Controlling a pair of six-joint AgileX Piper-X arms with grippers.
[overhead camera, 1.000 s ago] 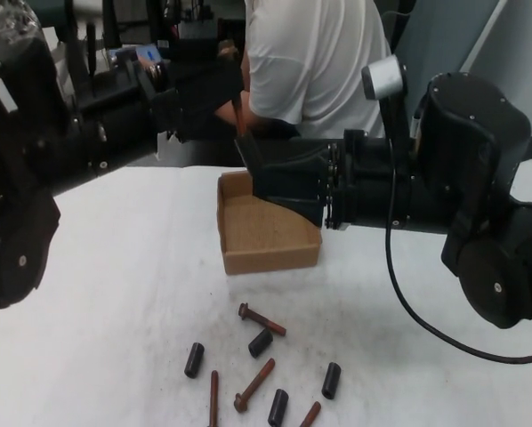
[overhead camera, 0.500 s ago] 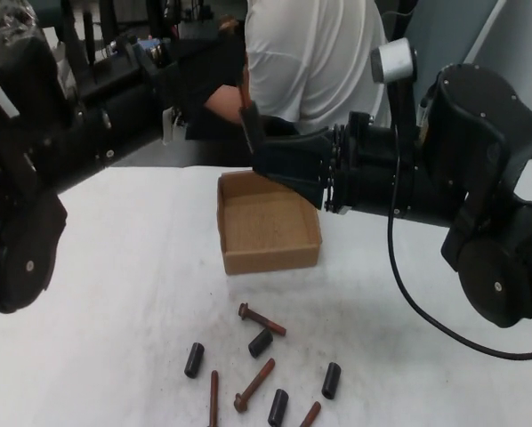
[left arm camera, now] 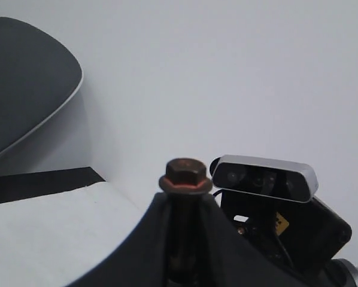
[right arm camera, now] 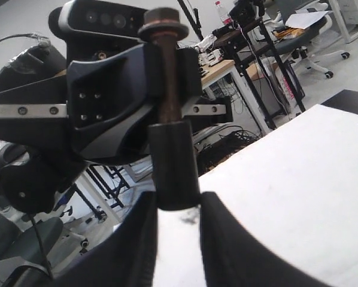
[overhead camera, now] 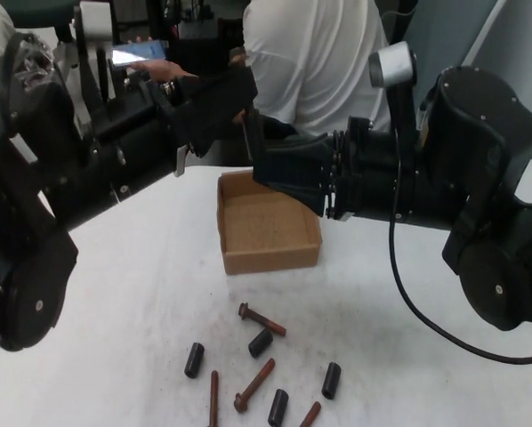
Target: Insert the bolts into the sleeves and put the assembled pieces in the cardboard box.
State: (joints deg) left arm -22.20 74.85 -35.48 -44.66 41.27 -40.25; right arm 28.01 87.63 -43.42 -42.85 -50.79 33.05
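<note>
Nearest, at the front edge of the white bench (overhead camera: 115,294): four loose bolts (overhead camera: 253,384), rust-brown, and four loose sleeves (overhead camera: 194,359), black, lying mixed in one small group, most of them not touching. Two of the loose bolts cut by the picture edge.

Behind this group, well apart from it, near the middle of the bench: the cardboard box (overhead camera: 266,233), standing with the open side up.

Farther again, raised off the bench over or just behind the far side of the cardboard box: both tools, facing each other closely.

Right tool (right arm camera: 178,206) pinching the held sleeve (right arm camera: 174,164) by one end, between its two fingers.

Left tool (left arm camera: 184,204) pressed together on the shank of the held bolt (right arm camera: 165,78), just under the hexagonal head, with the head turned away from the held sleeve.

Held bolt in one line with the held sleeve, the shank reaching the free mouth of the held sleeve. Cannot tell how deep inside.
</note>
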